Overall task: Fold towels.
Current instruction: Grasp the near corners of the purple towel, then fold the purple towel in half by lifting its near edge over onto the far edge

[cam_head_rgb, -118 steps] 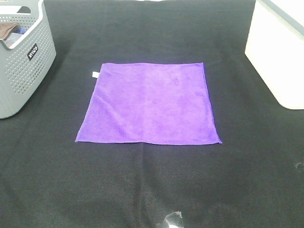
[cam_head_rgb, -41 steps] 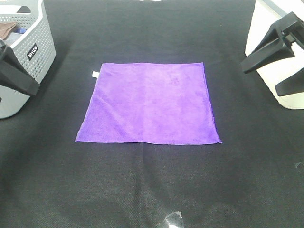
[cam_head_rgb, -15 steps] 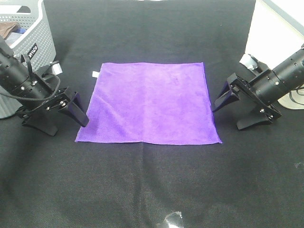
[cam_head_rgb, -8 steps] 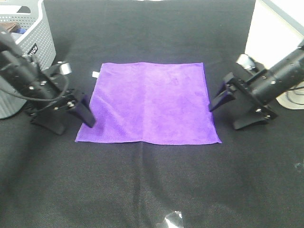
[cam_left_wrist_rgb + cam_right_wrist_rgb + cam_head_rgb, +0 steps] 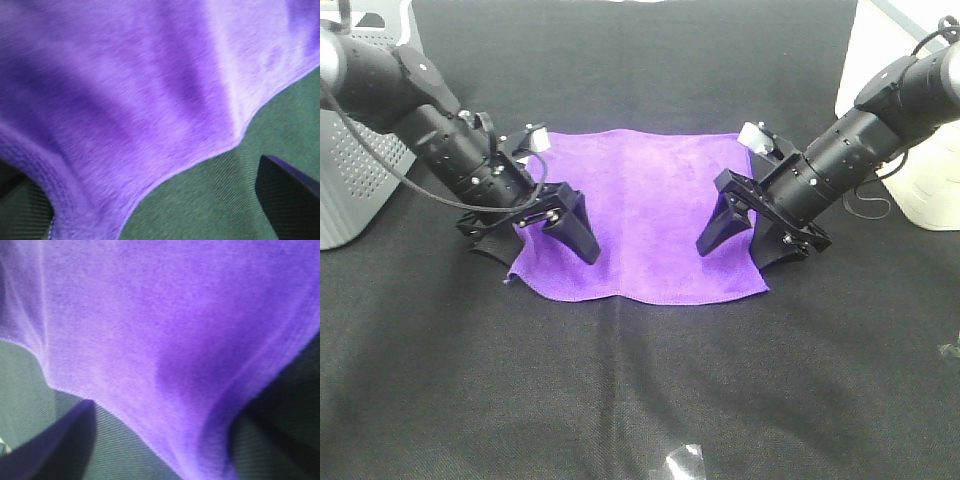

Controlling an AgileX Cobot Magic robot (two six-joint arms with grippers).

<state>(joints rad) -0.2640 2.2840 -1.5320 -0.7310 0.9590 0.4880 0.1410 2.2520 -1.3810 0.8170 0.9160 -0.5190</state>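
Note:
A purple towel [image 5: 645, 215] lies on the black table, its side edges bunched inward and its front edge wavy. My left gripper [image 5: 548, 250] is open and straddles the towel's left edge near the front corner, one finger [image 5: 575, 225] on top and the other outside it. My right gripper [image 5: 740, 255] is open and straddles the right edge the same way, one finger [image 5: 720, 225] on the cloth. The left wrist view shows the towel [image 5: 150, 85] between spread fingers [image 5: 287, 195]. The right wrist view shows the towel [image 5: 165, 325] and one finger [image 5: 50, 445].
A grey perforated basket [image 5: 360, 170] stands at the back left, close behind my left arm. A white bin [image 5: 910, 120] stands at the back right beside my right arm. A small clear scrap [image 5: 682, 460] lies near the table's front edge.
Both grippers have moved inward from beside the towel onto its side edges. The towel's sides have been pushed toward the middle, so it is narrower and rumpled.

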